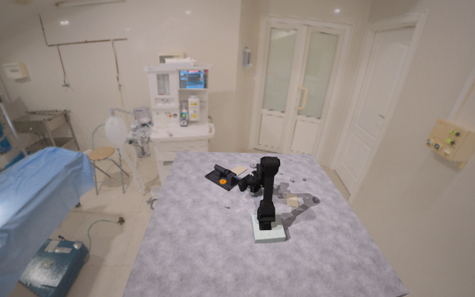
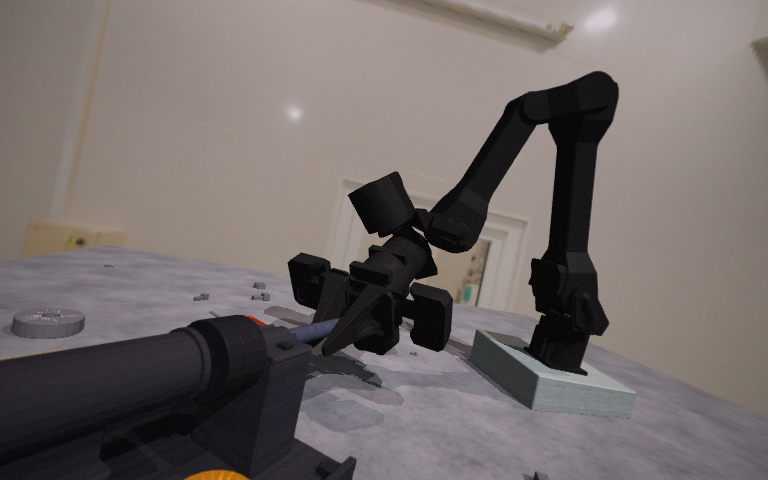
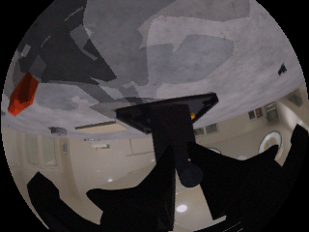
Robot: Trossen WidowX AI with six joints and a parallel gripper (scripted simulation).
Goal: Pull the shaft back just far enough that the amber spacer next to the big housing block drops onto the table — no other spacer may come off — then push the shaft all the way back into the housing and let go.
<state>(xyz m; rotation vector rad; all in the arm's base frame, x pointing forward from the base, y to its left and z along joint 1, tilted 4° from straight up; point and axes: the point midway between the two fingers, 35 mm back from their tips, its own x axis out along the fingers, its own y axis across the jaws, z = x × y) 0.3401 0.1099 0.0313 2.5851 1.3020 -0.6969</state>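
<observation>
In the top view, the black robot arm [image 1: 268, 187] [image 2: 572, 198] stands on a pale green block [image 1: 269, 237] [image 2: 589, 393] on the mottled grey table [image 1: 217, 258] [image 2: 481, 447] [image 3: 193, 29]. Its black fingers [image 1: 240, 182] [image 2: 321, 337] reach left, closed on the slim blue-grey shaft [image 1: 237, 177] [image 2: 317, 329] [image 3: 190, 175]. The round amber spacer [image 1: 222, 182] [image 2: 218, 475] [image 3: 192, 116] lies left of the fingers and apart from them, off the shaft, within the outline of the dark flat base plate [image 1: 213, 179] [image 2: 322, 468] [image 3: 207, 101]. The long dark cylindrical housing [image 1: 219, 169] [image 2: 101, 384] is on the far side of the spacer. A tan flat piece [image 1: 239, 171] lies just beyond the plate, and another [image 1: 292, 200] lies right of the arm. A blue-lit monitor [image 1: 193, 78] stands in the background; its text is too blurred to read.

In the exterior view, the fingers grip the shaft just right of a dark upright support [image 2: 277, 396]. Dark ring-shaped parts [image 2: 235, 350] sit between that support and the housing. The amber spacer shows only partly at the bottom edge, lower and nearer than the fingers. At the far left, a thick grey disc [image 2: 48, 324] carries fine pale marks on top, too small to make out. A red-orange object [image 2: 254, 320] peeks from behind the dark rings.

In the wrist view, the shaft's round end shows between the fingers. A sliver of amber spacer appears beyond them, beside the dark support and against the plate. The red-orange object [image 3: 23, 94] is at the left; no brand or label is legible.
</observation>
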